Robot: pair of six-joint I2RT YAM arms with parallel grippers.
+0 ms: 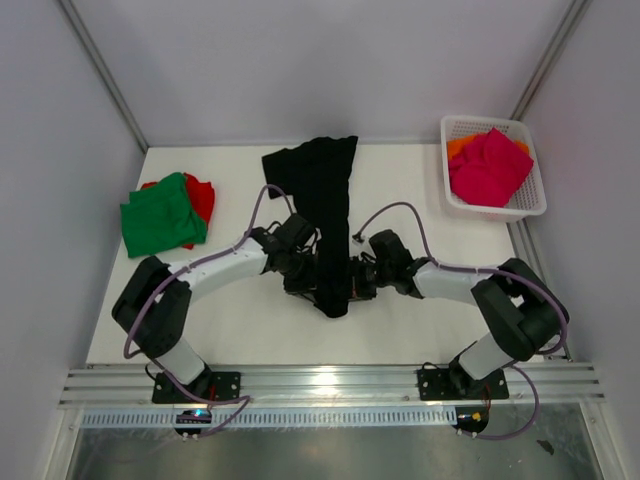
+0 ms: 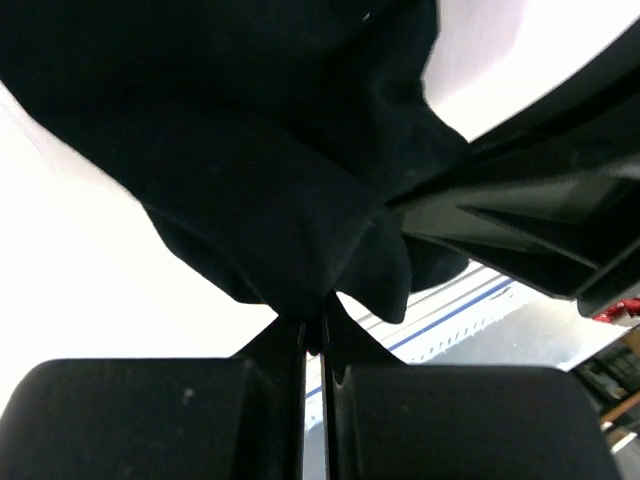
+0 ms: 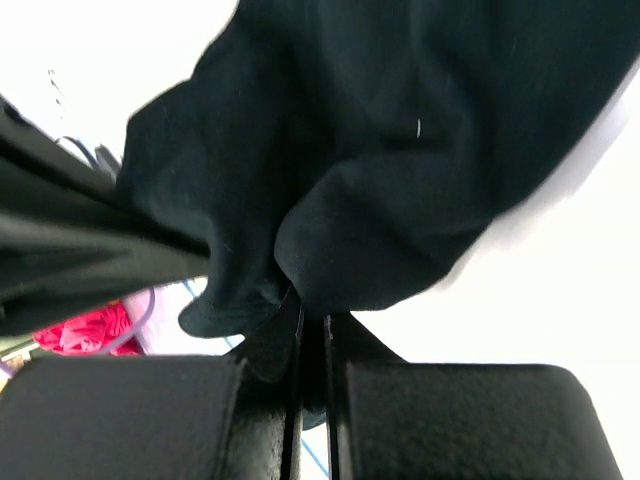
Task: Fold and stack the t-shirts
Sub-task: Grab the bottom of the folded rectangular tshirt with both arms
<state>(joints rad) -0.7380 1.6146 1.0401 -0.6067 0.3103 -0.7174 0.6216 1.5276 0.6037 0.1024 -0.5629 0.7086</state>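
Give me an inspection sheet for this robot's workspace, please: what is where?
Surface: white table.
Job's things: black t-shirt bunched lengthwise in the middle; green shirt lying on red shirt at the left; pink shirt and orange shirt in the basket.
Clutter: white basket, far right corner.
End effectors: left end effector and right end effector both shut on the black t-shirt's near end.
Cables: a purple cable loops over each arm.
Surroundings: white walls; metal rail along the near edge.

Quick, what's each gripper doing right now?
Left gripper: shut on the black t-shirt.
Right gripper: shut on the same black t-shirt.
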